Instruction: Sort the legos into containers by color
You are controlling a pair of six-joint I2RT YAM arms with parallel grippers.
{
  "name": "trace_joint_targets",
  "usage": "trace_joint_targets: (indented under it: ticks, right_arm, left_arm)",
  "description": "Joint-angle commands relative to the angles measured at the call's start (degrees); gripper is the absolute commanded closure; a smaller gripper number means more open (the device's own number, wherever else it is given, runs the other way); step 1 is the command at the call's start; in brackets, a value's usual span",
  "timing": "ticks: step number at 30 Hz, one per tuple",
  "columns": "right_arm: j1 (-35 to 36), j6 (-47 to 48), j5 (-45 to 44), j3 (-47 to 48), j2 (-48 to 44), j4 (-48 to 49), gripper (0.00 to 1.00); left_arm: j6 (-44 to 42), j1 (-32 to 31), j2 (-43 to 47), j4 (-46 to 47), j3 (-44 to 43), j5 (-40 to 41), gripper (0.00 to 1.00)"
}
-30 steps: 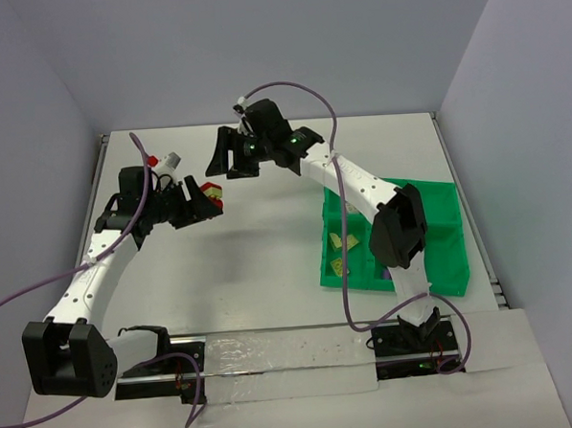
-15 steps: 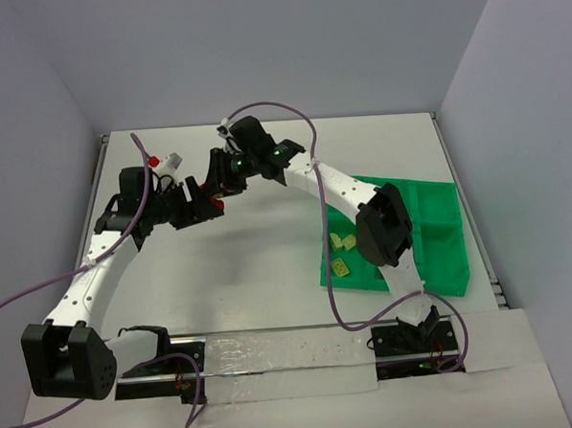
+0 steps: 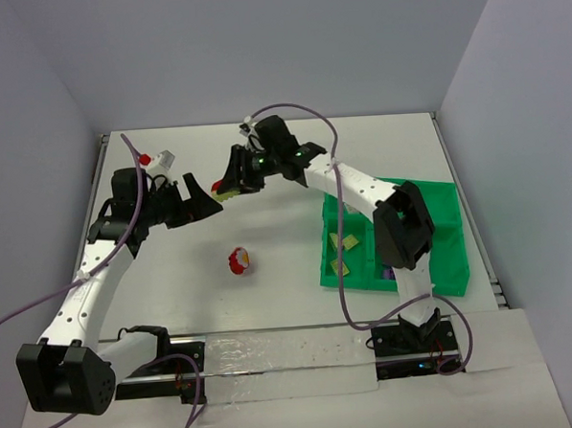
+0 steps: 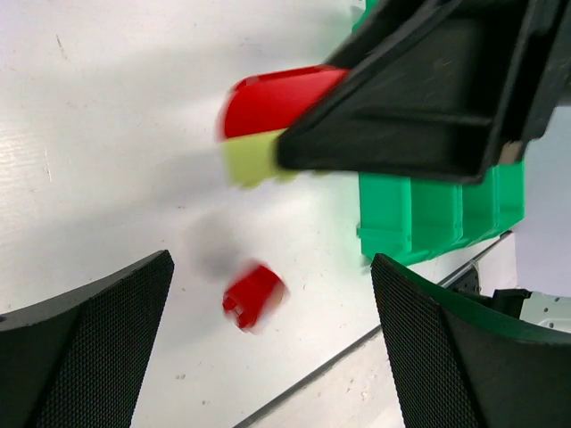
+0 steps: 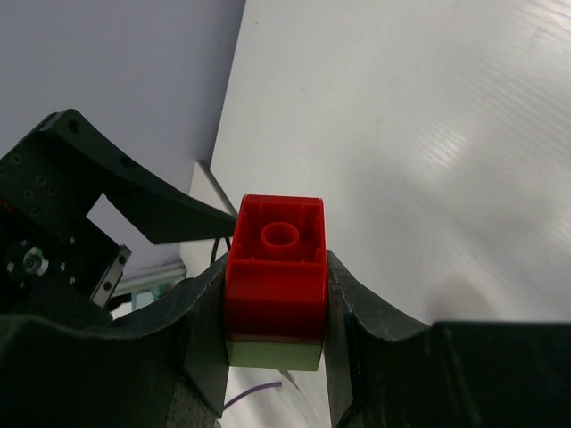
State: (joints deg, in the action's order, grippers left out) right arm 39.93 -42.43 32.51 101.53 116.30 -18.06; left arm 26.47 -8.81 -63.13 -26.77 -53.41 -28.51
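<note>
My right gripper (image 5: pixel 277 334) is shut on a two-brick stack held above the table: a red lego (image 5: pixel 275 266) joined to a pale yellow-green lego (image 5: pixel 272 353). From above, this stack (image 3: pixel 226 190) sits at the right gripper (image 3: pixel 229 185), left of centre. The left gripper (image 3: pixel 201 201) stands open just to its left, holding nothing. A loose red lego (image 3: pixel 239 261) is on the table below both grippers; it looks blurred (image 4: pixel 252 296) in the left wrist view, between the open fingers (image 4: pixel 80 348). The green tray of containers (image 3: pixel 442 227) holds yellow-green legos (image 3: pixel 343 242).
The right arm's forearm crosses over the tray's left side. Purple cables loop off both arms. A red-tipped white plug (image 3: pixel 156 160) rides on the left wrist. The metal rail (image 3: pixel 274 354) with the arm bases runs along the near edge.
The left gripper has opened. A red lego has come free and dropped to the table. The right gripper has closed on the red and yellow-green stack and has shifted slightly down.
</note>
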Motion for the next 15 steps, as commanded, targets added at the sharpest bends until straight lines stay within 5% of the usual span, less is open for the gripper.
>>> trace_joint_targets:
  ticks: [1,15]
  right_arm:
    - [-3.3,0.8,0.8,-4.1,-8.4,4.7,1.0]
    - [-4.2,12.4,-11.2,-14.9,-14.9,-5.7,1.0]
  left_arm:
    - [0.2,0.1,1.1,1.6,-1.1,1.5,0.01]
    - [4.2,0.5,-1.5,3.3,-1.8,5.7,0.01]
